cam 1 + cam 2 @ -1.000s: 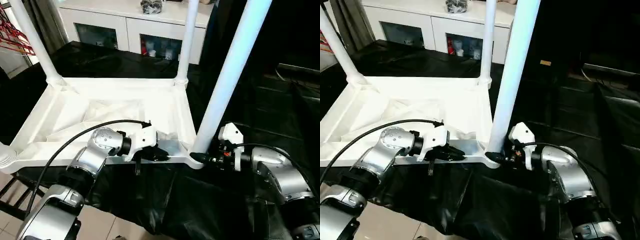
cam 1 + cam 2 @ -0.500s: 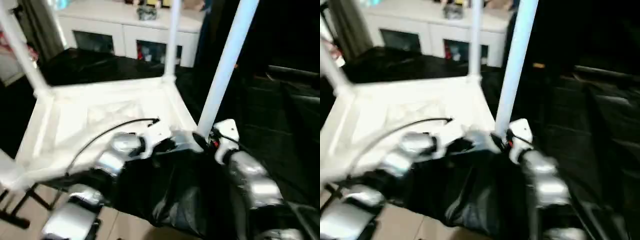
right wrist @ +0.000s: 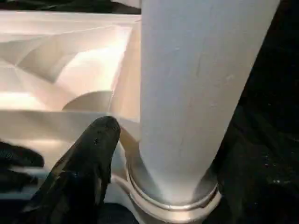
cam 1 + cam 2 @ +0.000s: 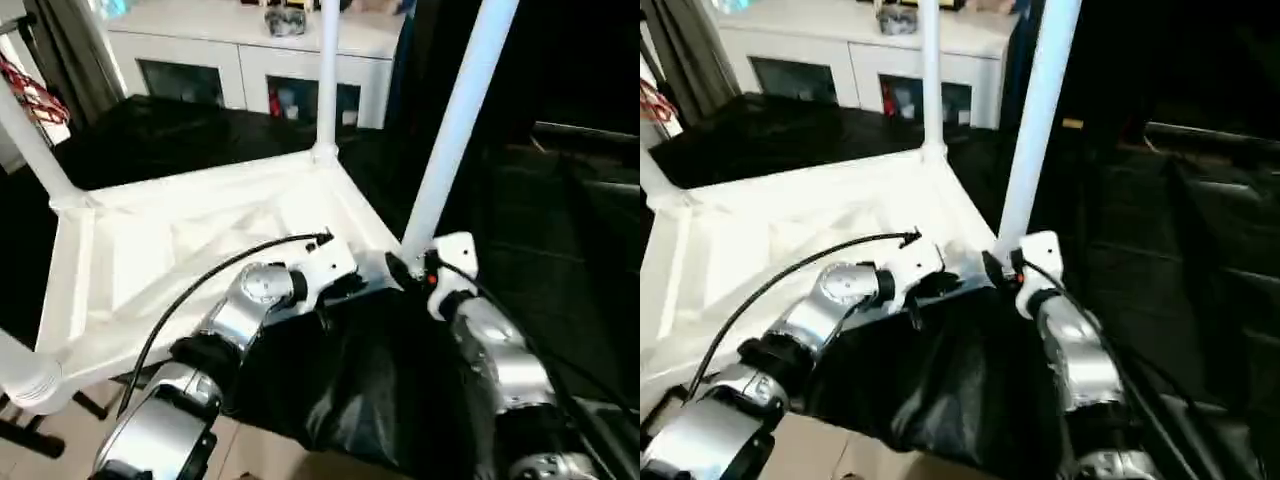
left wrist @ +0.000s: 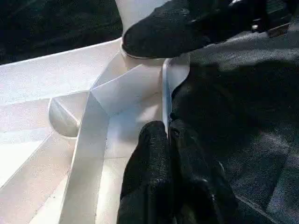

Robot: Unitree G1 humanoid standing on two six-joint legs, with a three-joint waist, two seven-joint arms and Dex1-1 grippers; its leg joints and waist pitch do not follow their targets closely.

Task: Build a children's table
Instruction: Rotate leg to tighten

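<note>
At the top of the frame in the head views stands a white cabinet (image 4: 250, 60) with glass doors, and some small dark things lie on its top. At the upper left edge hangs something red (image 4: 35, 95); I cannot tell what it is. The desk (image 4: 560, 240) is covered with black sheeting (image 4: 940, 390), which hangs down in folds over the near edge at the lower middle, between the two silver forearms. Under it, at the lower left, a light tiled floor (image 4: 60, 450) shows.

The children's table (image 4: 190, 250) lies upside down on the desk and takes the left and middle of the frame. Its ribbed underside faces up, and its legs stand upright out of the corner sockets, with their long axes running toward the top of the frame. The nearest leg (image 4: 455, 130) rises just right of the middle.

The left pincer (image 5: 170, 144) is closed on the thin near rim of the tabletop, one finger on each side of it, close beside the corner socket. The right pincer (image 3: 154, 140) is at the foot of the nearest leg; one black finger (image 3: 86, 163) lies against the socket beside the leg, but I cannot tell how far it is open or whether it grips the leg.
</note>
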